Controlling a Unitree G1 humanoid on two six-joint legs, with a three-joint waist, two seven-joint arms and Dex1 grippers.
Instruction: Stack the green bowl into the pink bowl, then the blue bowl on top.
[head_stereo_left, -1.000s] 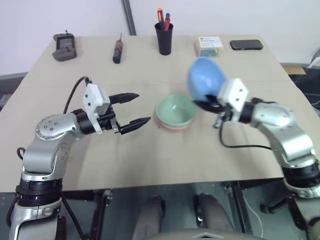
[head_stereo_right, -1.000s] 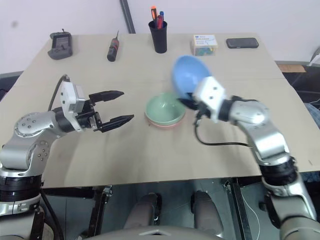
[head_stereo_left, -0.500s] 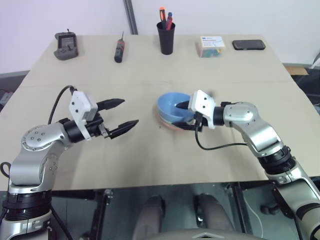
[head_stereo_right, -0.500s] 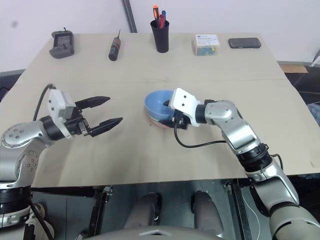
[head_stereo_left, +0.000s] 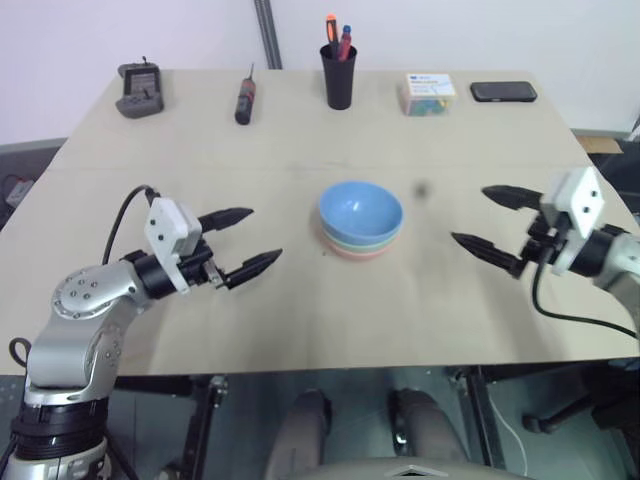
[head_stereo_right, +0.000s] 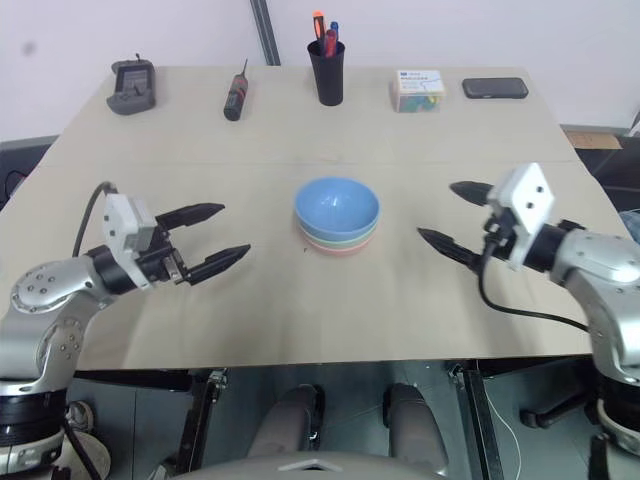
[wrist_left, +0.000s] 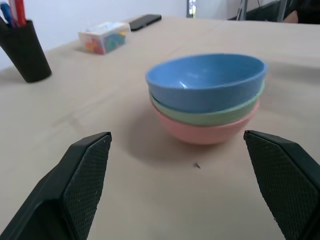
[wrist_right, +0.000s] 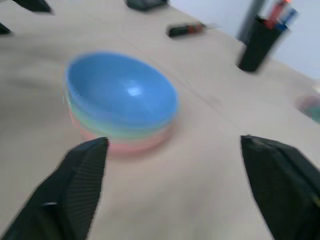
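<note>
With the blue bowl (head_stereo_left: 360, 210) nested on the green bowl (wrist_left: 210, 117) and pink bowl (wrist_left: 202, 133) mid-bench (head_stereo_left: 300, 320), both the left pincer (head_stereo_left: 241, 242) and right pincer (head_stereo_left: 485, 224), spread and empty, should back away level without nudging the stack.

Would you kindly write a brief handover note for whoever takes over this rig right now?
Left gripper: open, empty, to the left of the bowls.
Right gripper: open, empty, to the right of the bowls, clear of them.
Bowls: mid-table, one stack. The pink bowl sits at the bottom, the green bowl inside it, the blue bowl on top, upright.
Done: both stacking steps.
Left: nothing in the stack seems to need fixing; the blue bowl sits slightly tilted in the left wrist view, so a quick check is sensible.
</note>
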